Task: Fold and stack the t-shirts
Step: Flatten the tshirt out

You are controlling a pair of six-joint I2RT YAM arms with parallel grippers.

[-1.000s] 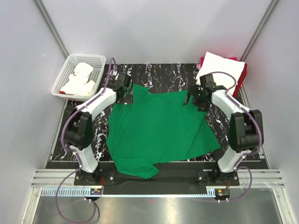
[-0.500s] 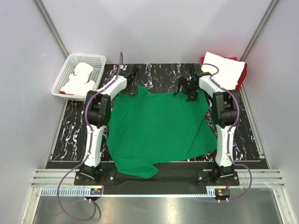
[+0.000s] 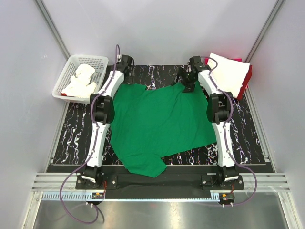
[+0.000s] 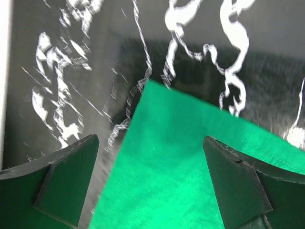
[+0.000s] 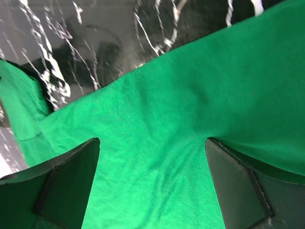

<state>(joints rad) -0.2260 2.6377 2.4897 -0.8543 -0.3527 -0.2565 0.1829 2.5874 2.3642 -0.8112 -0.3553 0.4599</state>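
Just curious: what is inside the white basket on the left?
The basket holds crumpled white cloth, with a bit of red cloth at its near edge. Anything beneath the cloth is covered.

I can read no text, label, brand, number or sign anywhere. The bright green soft-fabric t-shirt (image 4: 181, 186) lying beneath my left claw (image 4: 150, 140) shows only plain cloth and a stitched hem. The white veins in the black marbled table top (image 4: 71, 71) just ahead of that claw spell nothing.
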